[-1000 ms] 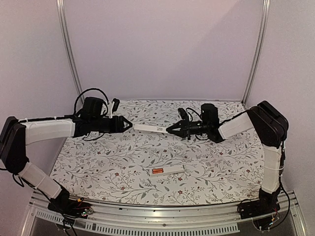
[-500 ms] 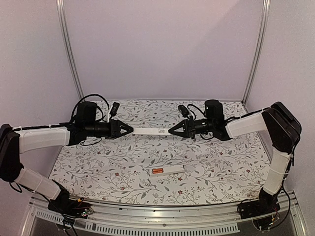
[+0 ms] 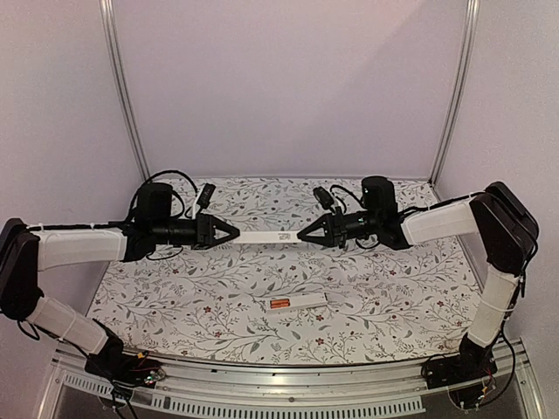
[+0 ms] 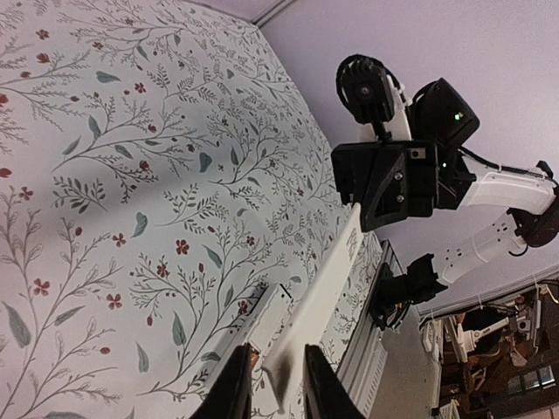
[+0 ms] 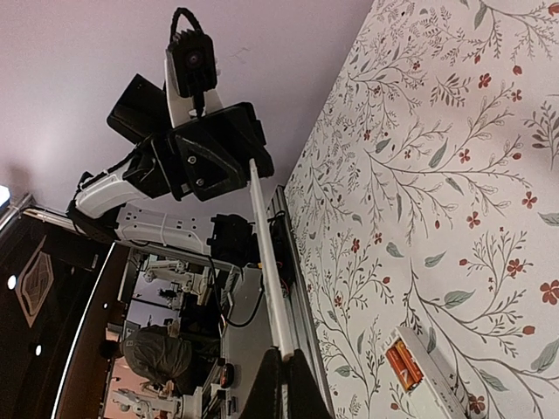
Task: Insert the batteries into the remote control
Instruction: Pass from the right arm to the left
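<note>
The left gripper (image 3: 234,234) and the right gripper (image 3: 302,235) face each other above the floral table (image 3: 393,297); the right one is clamped on one end and the left one is closing on the other end of a thin white strip (image 3: 266,236), which spans level between them, clear of the surface, with a small dark mark nearer the right fingers; the remote control (image 3: 304,301) lies flat on the table well in front of both grippers, untouched; the batteries (image 3: 279,304) sit side by side in the open bay at its left end.
</note>
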Tool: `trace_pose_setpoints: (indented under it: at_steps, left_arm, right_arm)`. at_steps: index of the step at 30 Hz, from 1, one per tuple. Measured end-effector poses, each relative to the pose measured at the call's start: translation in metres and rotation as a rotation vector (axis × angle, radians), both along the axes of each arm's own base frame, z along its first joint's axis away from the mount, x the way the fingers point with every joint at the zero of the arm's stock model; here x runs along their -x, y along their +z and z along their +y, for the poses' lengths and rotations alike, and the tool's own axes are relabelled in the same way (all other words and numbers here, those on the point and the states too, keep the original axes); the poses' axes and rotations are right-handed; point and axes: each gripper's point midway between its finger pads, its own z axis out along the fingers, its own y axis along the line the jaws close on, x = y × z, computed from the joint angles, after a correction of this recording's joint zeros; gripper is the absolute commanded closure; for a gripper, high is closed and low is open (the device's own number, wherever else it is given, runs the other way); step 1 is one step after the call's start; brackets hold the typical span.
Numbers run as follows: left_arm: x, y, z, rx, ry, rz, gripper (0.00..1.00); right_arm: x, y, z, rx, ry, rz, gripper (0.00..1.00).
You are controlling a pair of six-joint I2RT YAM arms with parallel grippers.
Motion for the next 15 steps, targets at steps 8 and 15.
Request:
trace_pose_setpoints:
  at_steps: [8,15]
  left_arm:
    - [0.002,-0.004,-0.001,0.007,-0.005,0.024,1.00]
    - [0.003,0.002,-0.001,0.047,-0.002,0.041,1.00]
  right_arm:
    - [0.003,0.004,0.000,-0.001,0.005,-0.017,0.87]
    - [0.004,-0.016,-0.008,0.119,-0.024,-0.029,0.53]
